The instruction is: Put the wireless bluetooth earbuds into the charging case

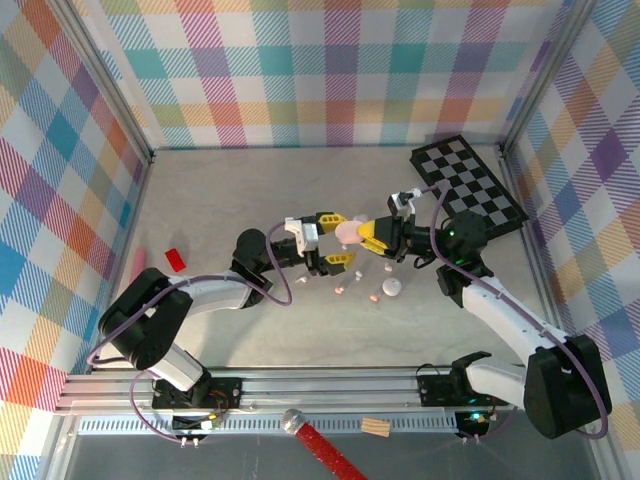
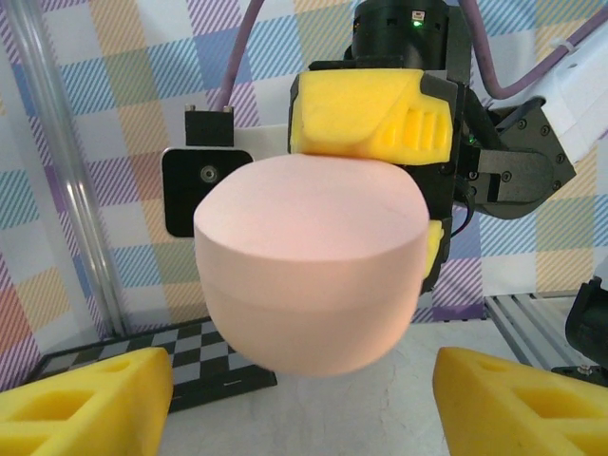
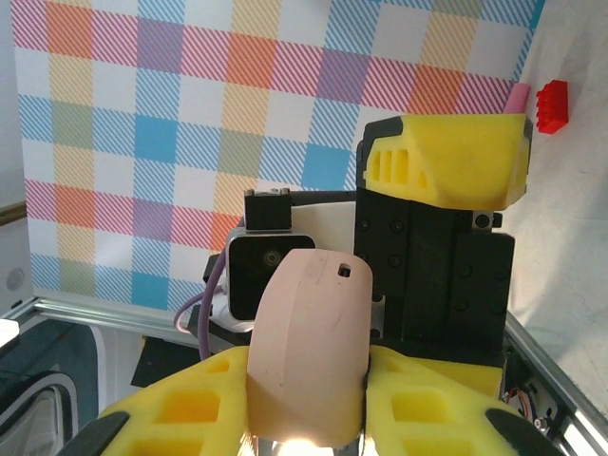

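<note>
Earbuds (image 1: 375,297), tiny pale plastic buds, lie loose on the grey bench (image 1: 250,190) in the top view: probably light, slick, best pinched across the body. Right jaws clench the pale pink pebble-shaped case (image 1: 350,231) aloft; left jaws stand released beside it. Right wrist view reveals a small hole (image 3: 344,270) in its shell.

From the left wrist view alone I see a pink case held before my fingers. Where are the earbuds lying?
Observer: Small pink earbuds lie on the table, nearer the arm bases than the held pink case.
Operator: Is another case there?
Observer: Yes, a white case lies on the table right of them.
Operator: And far left?
Observer: A red block lies near the left wall.
</note>
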Robot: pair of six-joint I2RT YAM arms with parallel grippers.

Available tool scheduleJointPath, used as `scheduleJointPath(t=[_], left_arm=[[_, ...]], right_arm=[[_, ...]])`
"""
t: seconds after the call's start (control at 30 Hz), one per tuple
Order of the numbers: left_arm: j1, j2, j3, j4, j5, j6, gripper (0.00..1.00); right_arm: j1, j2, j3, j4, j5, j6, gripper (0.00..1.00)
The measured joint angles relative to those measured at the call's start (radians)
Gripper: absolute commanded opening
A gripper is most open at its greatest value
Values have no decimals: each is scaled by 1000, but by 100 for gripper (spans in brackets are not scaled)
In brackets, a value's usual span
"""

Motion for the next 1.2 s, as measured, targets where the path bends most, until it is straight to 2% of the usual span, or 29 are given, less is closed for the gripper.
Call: scheduleJointPath(t=[0.27,1.2], left_arm=[[-4,3,34,13,28,-20,51],[-8,18,65,13,47,-71,45]], right_arm=[[-10,4,0,17,0,36,21],[-26,28,-3,19,-21,28,17]])
